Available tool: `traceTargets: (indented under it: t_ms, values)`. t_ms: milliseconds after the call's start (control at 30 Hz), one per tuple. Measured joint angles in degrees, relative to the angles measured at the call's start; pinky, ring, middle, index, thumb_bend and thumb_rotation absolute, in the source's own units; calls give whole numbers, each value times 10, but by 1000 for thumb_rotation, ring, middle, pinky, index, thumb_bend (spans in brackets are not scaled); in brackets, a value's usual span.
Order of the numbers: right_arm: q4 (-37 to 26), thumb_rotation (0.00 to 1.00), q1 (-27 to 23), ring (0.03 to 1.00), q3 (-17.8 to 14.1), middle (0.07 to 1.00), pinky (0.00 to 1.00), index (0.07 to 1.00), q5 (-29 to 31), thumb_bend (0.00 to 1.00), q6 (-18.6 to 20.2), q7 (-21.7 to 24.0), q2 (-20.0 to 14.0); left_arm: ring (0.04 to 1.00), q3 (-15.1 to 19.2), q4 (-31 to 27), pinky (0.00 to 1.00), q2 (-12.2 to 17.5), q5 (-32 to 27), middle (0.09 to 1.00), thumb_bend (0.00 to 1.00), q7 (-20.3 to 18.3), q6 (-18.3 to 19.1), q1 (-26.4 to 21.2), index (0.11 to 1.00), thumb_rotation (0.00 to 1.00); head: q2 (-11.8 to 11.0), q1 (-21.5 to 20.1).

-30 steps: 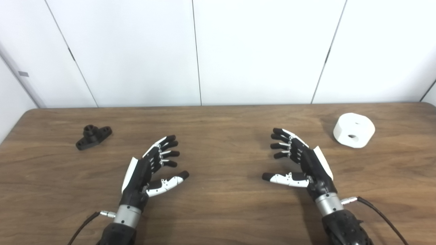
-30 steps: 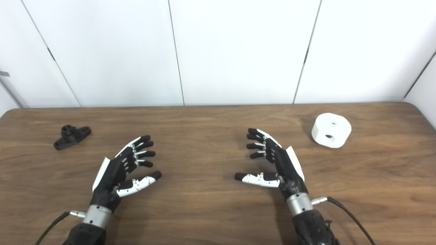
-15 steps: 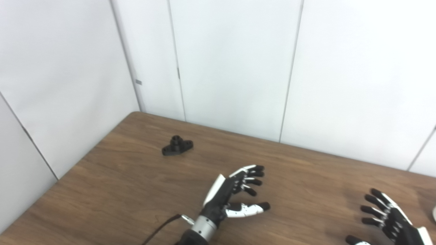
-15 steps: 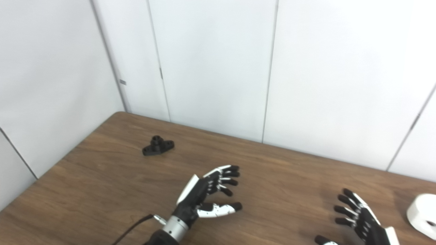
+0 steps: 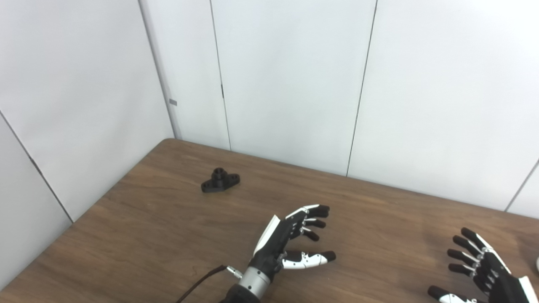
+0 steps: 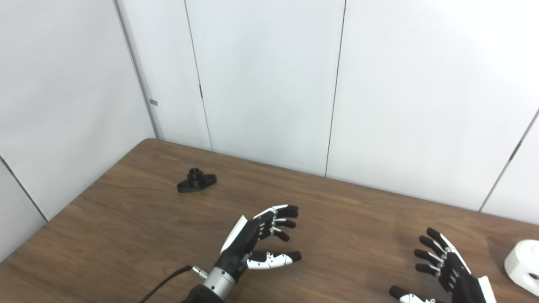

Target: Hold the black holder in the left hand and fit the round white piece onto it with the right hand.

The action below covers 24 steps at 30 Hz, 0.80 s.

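Note:
The black holder lies flat on the wooden table near its far left corner, its short round post pointing up. My left hand hovers open over the table's middle, well to the right of and nearer than the holder, with nothing in it. My right hand is at the lower right, open and empty, partly cut off by the frame edge. The round white piece shows only partly at the right edge of the right eye view, to the right of my right hand.
White wall panels stand behind the table and along its left side. The table's left edge and rounded far left corner are close to the holder. A black cable trails from my left wrist.
The camera has swung left since 1.0 s ago, shifting the whole picture right. In the last half second little changed; my left hand's fingers curled slightly.

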Motion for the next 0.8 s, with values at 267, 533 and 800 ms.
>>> traceTargets:
  t_ms: [267,533,800]
  values:
    - [-5,0,0,766,-2,844,682,887,1,660,0,0,-2,778,9,-57,676,106,48,782,778,-41,73,-9,735,153,2,0]
    - [-7,0,0,758,-1,847,670,888,0,654,2,1,-2,800,38,-132,699,186,58,815,802,-74,156,-32,803,87,0,5]
    - [-11,0,0,776,1,852,691,891,-2,637,8,1,-2,835,83,-169,741,220,95,839,785,-78,200,-40,823,129,0,7]
